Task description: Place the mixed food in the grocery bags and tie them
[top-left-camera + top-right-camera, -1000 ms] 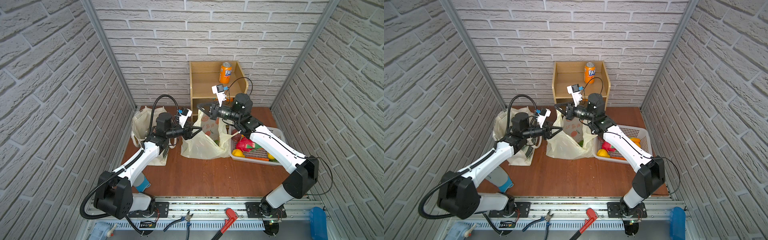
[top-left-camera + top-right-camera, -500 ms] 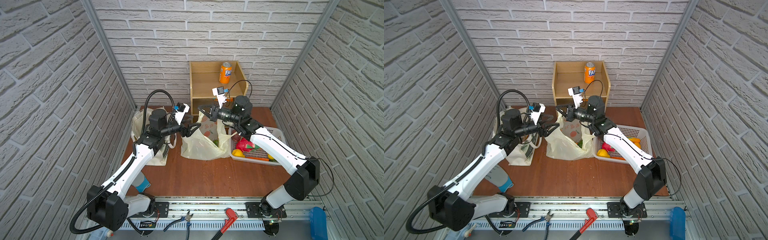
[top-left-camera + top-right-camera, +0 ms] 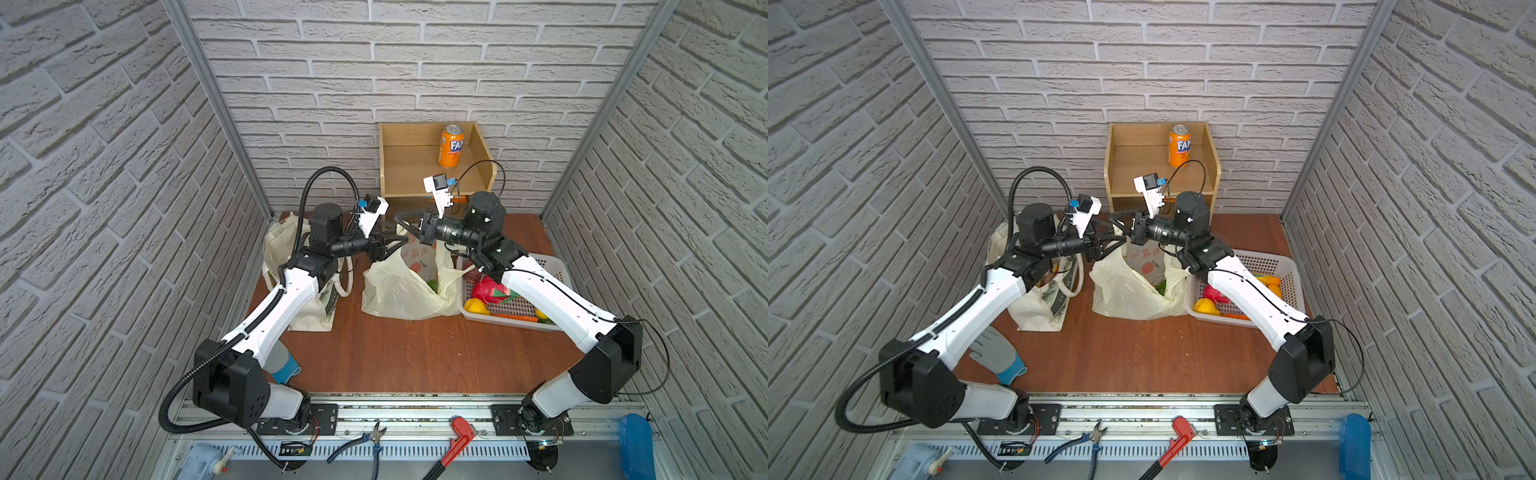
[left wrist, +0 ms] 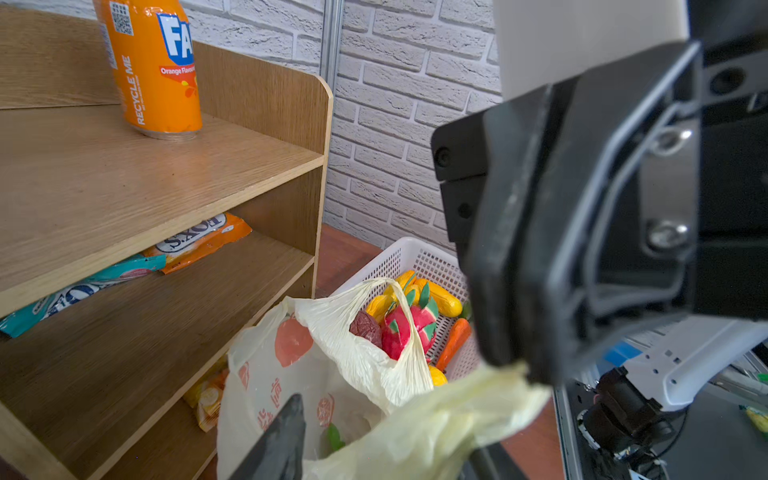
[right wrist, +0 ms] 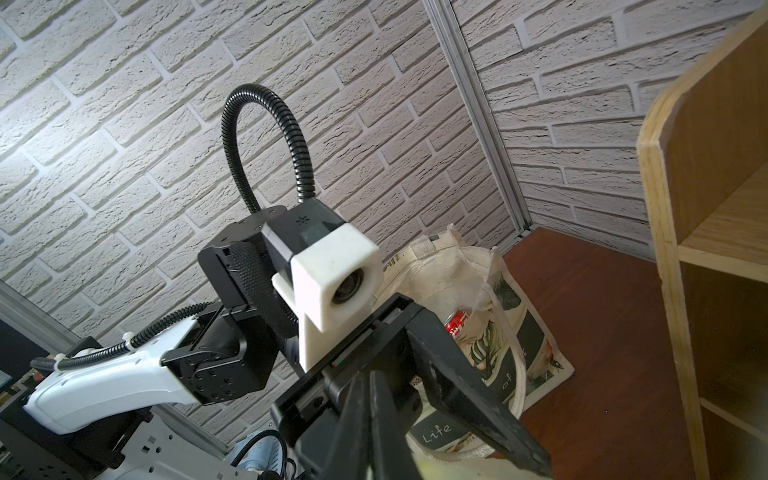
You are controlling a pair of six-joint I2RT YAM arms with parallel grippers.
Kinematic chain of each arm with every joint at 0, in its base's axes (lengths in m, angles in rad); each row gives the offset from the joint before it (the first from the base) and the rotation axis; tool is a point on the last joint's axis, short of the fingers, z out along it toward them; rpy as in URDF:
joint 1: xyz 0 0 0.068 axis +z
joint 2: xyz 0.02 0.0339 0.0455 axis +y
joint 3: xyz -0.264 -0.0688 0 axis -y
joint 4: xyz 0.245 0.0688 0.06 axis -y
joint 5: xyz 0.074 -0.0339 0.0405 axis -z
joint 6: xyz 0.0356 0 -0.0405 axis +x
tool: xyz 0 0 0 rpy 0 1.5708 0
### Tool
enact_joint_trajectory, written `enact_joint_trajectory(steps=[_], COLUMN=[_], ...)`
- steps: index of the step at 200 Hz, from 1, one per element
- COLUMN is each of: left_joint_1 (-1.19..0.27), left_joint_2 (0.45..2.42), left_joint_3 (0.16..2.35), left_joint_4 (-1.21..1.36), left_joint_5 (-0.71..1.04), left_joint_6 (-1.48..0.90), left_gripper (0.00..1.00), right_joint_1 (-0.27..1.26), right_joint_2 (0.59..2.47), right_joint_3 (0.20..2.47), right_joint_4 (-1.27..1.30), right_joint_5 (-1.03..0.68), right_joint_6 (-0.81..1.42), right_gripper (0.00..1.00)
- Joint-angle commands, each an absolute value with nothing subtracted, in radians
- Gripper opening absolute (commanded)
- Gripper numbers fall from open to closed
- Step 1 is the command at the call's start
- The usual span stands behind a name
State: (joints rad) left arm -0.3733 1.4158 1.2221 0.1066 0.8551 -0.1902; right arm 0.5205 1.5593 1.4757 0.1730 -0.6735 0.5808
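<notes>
Right now the right gripper (image 4: 515, 365) is pinched shut on a bunched corner of the bag (image 3: 399, 286), with crinkled film spilling out below its tips. Facing it almost tip to tip, the left gripper (image 3: 395, 246) has its jaws apart and film lying across the gap; whether it bites I cannot tell. The bag sits on the table (image 3: 415, 357) between the tote (image 5: 453, 266) and the basket (image 3: 552, 266), just in front of the shelf (image 3: 411, 166). Its mouth is open and something green lies inside.

This looks like the start of tying. To do it well, the left jaws should close on the free handle (image 4: 376, 285), which flops toward the basket, not on loose wall film. Both handles should then rise evenly and cross, with the grippers kept clear of each other.

The film is thin, pale yellow, wrinkled and printed with orange fruit. It will likely slip and stretch, so a bunched grip is safer. The tote is soft cream canvas with cord handles and a red can (image 5: 457, 322) inside. The basket is stiff perforated white plastic holding glossy toy fruit (image 4: 446, 301). An orange can (image 3: 451, 145) and flat packets (image 4: 199, 241) sit on the shelf.
</notes>
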Motion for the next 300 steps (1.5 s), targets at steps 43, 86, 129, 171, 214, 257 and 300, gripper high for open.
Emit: enact_joint_trajectory(steps=[43, 86, 129, 171, 214, 257, 300], left_joint_1=[-0.379, -0.381, -0.381, -0.381, -0.383, -0.383, -0.383], left_joint_2=[1.456, 1.451, 1.454, 1.464, 1.475, 1.447, 1.408], left_joint_3=[1.206, 1.119, 1.057, 1.051, 1.048, 1.011, 0.974], left_joint_4=[0.314, 0.337, 0.378, 0.412, 0.436, 0.434, 0.418], left_joint_5=[0.929, 0.903, 0.888, 0.881, 0.872, 0.799, 0.737], left_joint_6=[-0.315, -0.324, -0.351, -0.382, -0.407, -0.402, -0.371], left_gripper=[0.39, 0.35, 0.35, 0.26, 0.00, 0.00, 0.00], right_joint_1=[0.529, 0.530, 0.529, 0.530, 0.529, 0.462, 0.293], right_joint_2=[1.525, 1.523, 1.520, 1.516, 1.513, 1.441, 1.300], right_joint_3=[1.494, 1.495, 1.497, 1.486, 1.487, 1.462, 1.310], right_joint_4=[0.233, 0.226, 0.216, 0.218, 0.207, 0.050, -0.115], right_joint_5=[-0.677, -0.655, -0.650, -0.649, -0.641, -0.537, -0.420], right_joint_6=[0.604, 0.600, 0.596, 0.597, 0.595, 0.563, 0.572], right_gripper=[0.06, 0.06, 0.06, 0.06, 0.05, 0.54, 0.61])
